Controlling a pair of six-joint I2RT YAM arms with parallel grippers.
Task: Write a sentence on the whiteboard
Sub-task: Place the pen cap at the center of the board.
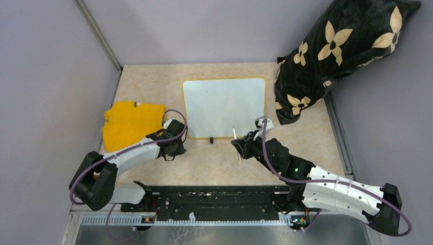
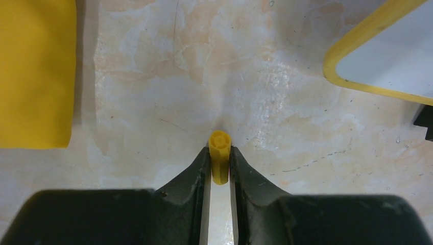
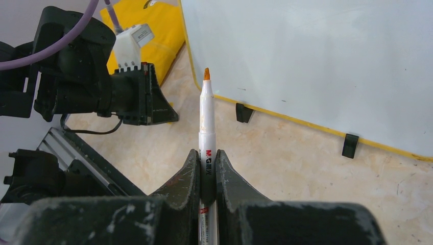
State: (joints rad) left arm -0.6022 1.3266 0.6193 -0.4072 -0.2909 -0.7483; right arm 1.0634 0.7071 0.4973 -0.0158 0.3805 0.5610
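Black right gripper, held well above the table, pinched a slim white orange-tipped marker; left gripper pinched a yellow hexagonal plastic cap.

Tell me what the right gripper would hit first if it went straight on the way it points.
Probably the left gripper or its arm: the marker clamped in the right gripper lies crosswise, its orange tip aimed at the board's near corner. How high the tip sits is unclear.
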